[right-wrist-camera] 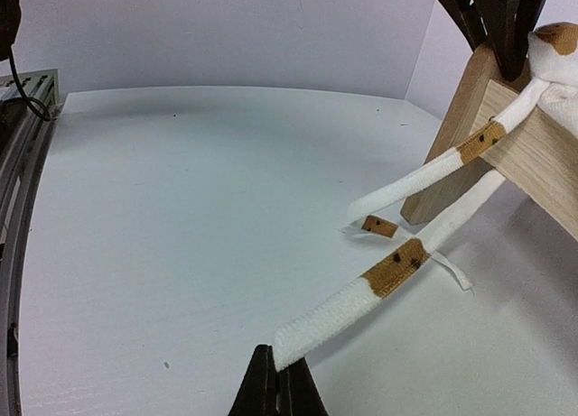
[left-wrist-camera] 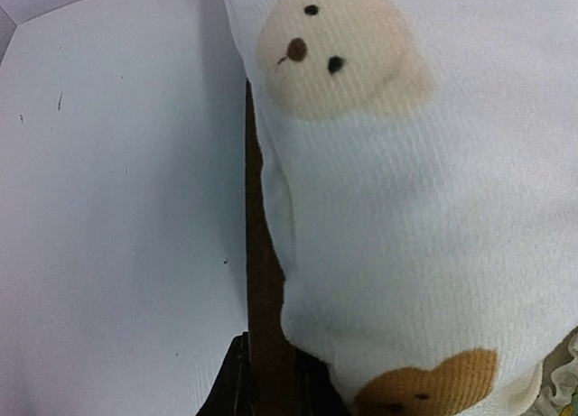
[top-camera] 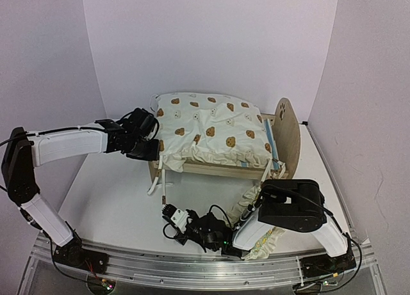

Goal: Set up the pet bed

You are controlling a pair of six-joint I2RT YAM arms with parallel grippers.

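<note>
Light wood makes the pet bed stiff and probably not heavy, so it would likely slide on the counter unless braced; it stands at the middle back, with the soft bear-print cushion lying on it. Left fingers are clamped narrow on its left corner post, a sound rigid hold. Right fingers pinch the end of a limp cushion tie.
</note>
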